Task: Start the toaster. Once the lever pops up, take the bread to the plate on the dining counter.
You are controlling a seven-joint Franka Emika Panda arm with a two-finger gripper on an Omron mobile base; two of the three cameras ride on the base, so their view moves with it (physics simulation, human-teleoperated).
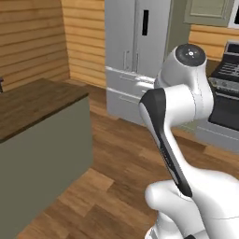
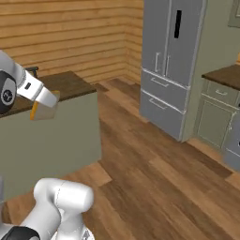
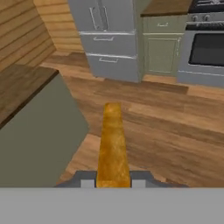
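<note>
The hand (image 3: pixel 113 183) clamps the thin golden-brown bread (image 3: pixel 113 144) edge-on.

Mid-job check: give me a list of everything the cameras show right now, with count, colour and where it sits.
bread: one, golden-brown slice, held edge-on between the gripper's fingers, above the floor beside the counter
dining counter: one, dark brown wood top with a pale olive front, at the left of all three views
fridge: one, grey, double doors over two drawers, against the far wall
stove: one, grey with a dark oven window, right of the fridge
cabinet: one, olive with a dark wood top, between fridge and stove
floor: brown wood planks
wall: light wood planks, behind the counter
arm: one, white with dark joints
gripper: one, shut on the bread
</note>
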